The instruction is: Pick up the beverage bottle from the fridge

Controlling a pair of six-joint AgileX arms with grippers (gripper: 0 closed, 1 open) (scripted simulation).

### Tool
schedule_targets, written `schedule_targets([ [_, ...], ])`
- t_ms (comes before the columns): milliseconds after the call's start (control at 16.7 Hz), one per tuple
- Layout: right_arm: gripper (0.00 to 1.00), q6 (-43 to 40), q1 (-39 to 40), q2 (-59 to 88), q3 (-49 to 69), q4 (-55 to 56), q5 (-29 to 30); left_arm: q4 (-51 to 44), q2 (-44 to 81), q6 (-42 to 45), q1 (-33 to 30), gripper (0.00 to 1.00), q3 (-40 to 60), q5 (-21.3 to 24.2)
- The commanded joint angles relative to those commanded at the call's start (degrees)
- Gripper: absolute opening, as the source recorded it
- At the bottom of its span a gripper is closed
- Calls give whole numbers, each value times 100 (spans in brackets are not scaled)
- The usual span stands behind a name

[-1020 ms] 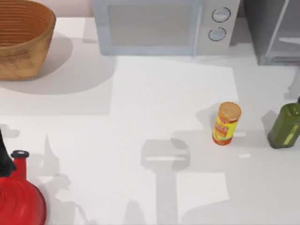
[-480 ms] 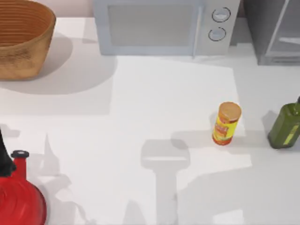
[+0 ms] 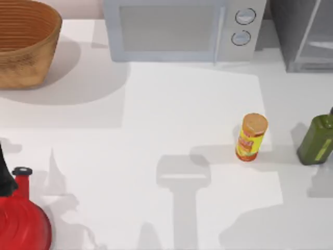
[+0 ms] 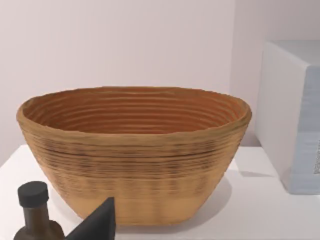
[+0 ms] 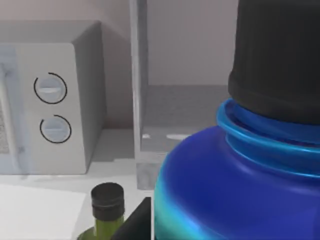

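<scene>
In the right wrist view, the small round beverage bottle with blue shoulders and a black round cap point(image 5: 240, 180) sits right up against the camera, with a dark wedge of the right gripper point(image 5: 134, 222) at its side; whether the fingers clamp the bottle cannot be told. Beyond it stands the olive-green bottle with a black cap point(image 5: 105, 210), and behind that the dark grey box-shaped fridge point(image 5: 187, 107), its inside visible past a pale upright edge. Beside the fridge is the light-grey microwave with two round dials point(image 5: 52, 102).

In the left wrist view, a dark tip of the left gripper point(image 4: 97, 225) points toward a woven brown oval basket point(image 4: 132, 150); its state cannot be told either. A dark capped bottle neck point(image 4: 34, 207) stands near that tip.

From above, the white table point(image 3: 156, 120) carries the basket at far left, the microwave at the back centre, the fridge at the back right corner, a yellow-red cylindrical canister point(image 3: 251, 137) right of centre, the olive-green bottle at the right edge, and a red rounded kettle with a black knob point(image 3: 21, 219) at the near left corner.
</scene>
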Motion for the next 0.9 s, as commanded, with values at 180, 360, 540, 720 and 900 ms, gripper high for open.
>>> schedule_targets([
  [180,0,-3,12,-46,-15,-29,11,0,0,0,0,100,0,0],
  [360,0,9,-5,-23,-4,-20,2,0,0,0,0,100,0,0],
  [540,0,-52,288,258,251,272,269,0,0,0,0,100,0,0],
  [720,0,-138,950,999,783,899,926,0,0,0,0,100,0,0],
  [900,0,-159,1915,2165,1418,1679,1883,0,0,0,0,100,0,0],
])
